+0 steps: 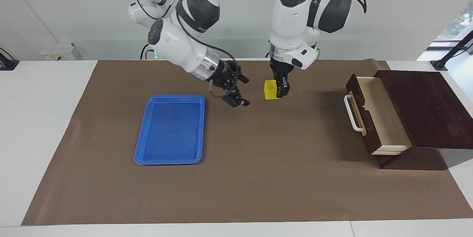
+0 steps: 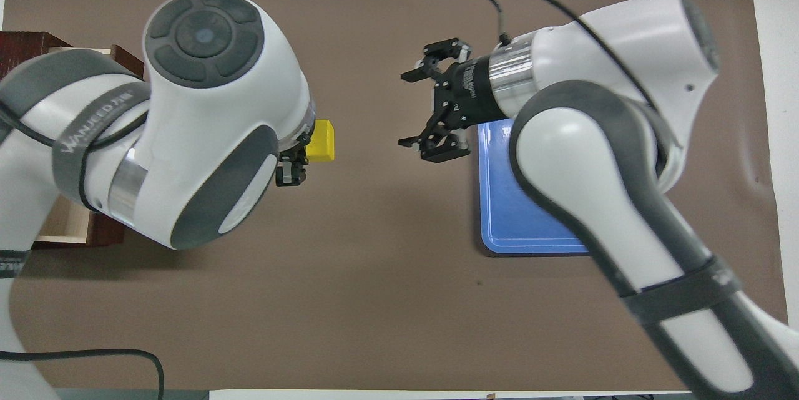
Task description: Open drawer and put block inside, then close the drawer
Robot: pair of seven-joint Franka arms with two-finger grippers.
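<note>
While left gripper (image 1: 278,90) points straight down gripping the block (image 1: 270,90); right gripper (image 1: 242,91) slants, spread wide, empty.
</note>
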